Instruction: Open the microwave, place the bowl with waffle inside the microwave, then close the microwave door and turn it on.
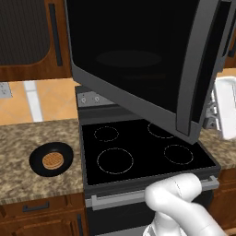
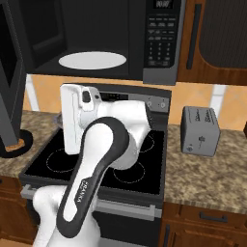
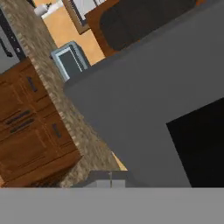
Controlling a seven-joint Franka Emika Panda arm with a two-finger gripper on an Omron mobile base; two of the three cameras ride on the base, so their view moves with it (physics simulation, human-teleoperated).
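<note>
The microwave (image 2: 106, 38) hangs above the stove (image 1: 138, 152) with its cavity exposed and the white round plate (image 2: 91, 60) bare inside; the keypad panel (image 2: 161, 36) sits at its right. The microwave door (image 1: 138, 60) is swung wide out to the left, its black glass looming over the stove's far half in the left base view, with the dark bar handle (image 1: 207, 69) on its free edge. So the opening step looks done, and the step in hand is fetching the bowl.

The bowl (image 1: 51, 159) rests on the granite counter (image 1: 27, 170) left of the stove, near the front edge, with the waffle (image 1: 53, 161) lying flat inside it. Nothing is touching it.

The arm (image 2: 96, 159) is folded over the near part of the stove, its hand up close to the gray door frame (image 3: 144, 109) as the hand view shows; the fingers are closed on nothing. A gray toaster (image 2: 200, 130) stands on the counter to the right, well apart from all this.

Next, I judge, the hand must back clear of the door, spread its fingers, then swing low and left to take the bowl by its rim, keeping it level so the waffle stays put
</note>
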